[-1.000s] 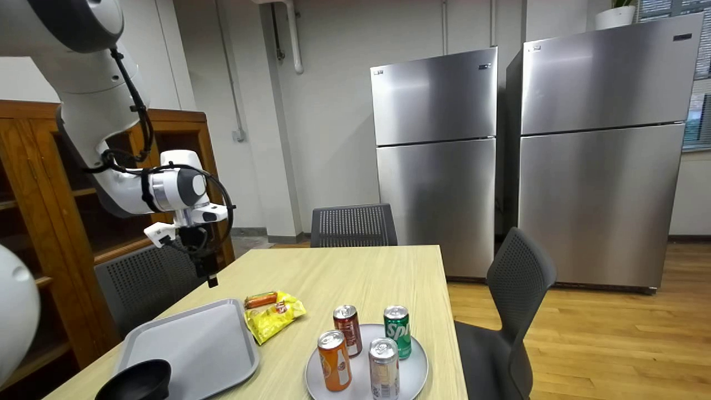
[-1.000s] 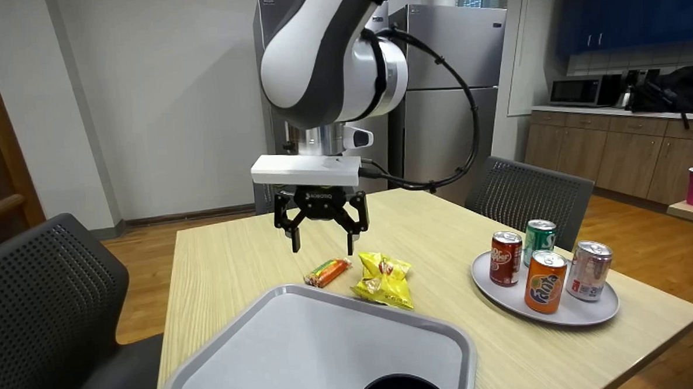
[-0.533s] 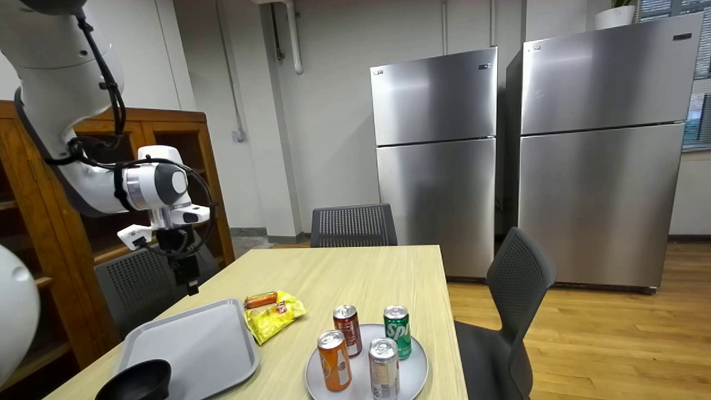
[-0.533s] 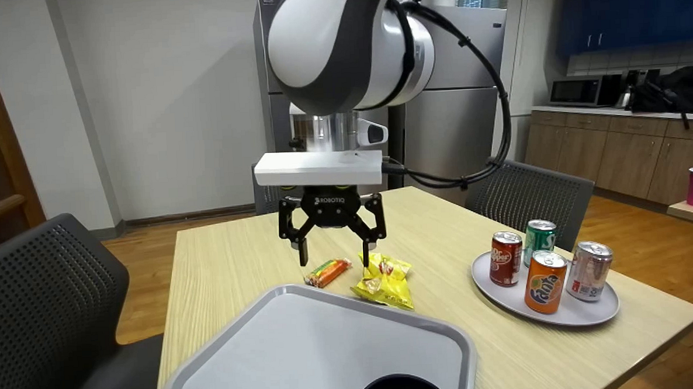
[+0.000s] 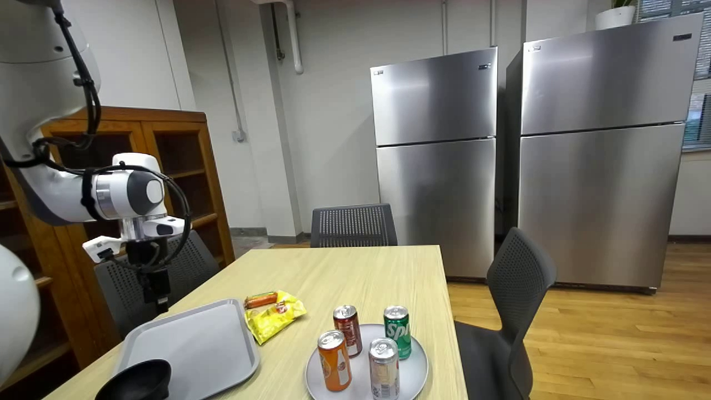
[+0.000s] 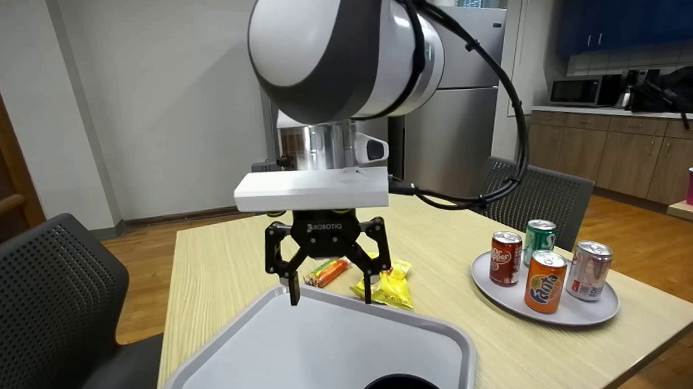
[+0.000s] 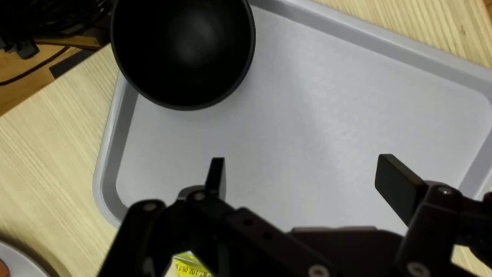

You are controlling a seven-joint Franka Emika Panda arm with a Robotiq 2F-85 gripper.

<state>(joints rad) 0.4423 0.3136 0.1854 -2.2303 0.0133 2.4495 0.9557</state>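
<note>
Nothing is yet held by the wide-spread gripper [image 6: 331, 300] above the gray serving tray [image 6: 318, 348]; the black bowl [image 7: 184, 54] is set there, the yellow snack bag [image 6: 394, 287] left outside.

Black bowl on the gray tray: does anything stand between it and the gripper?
Nothing visible does: in the wrist view, only the gray tray shows between the open gripper and the black bowl. The yellow bag lies on the gripper's opposite side.
</note>
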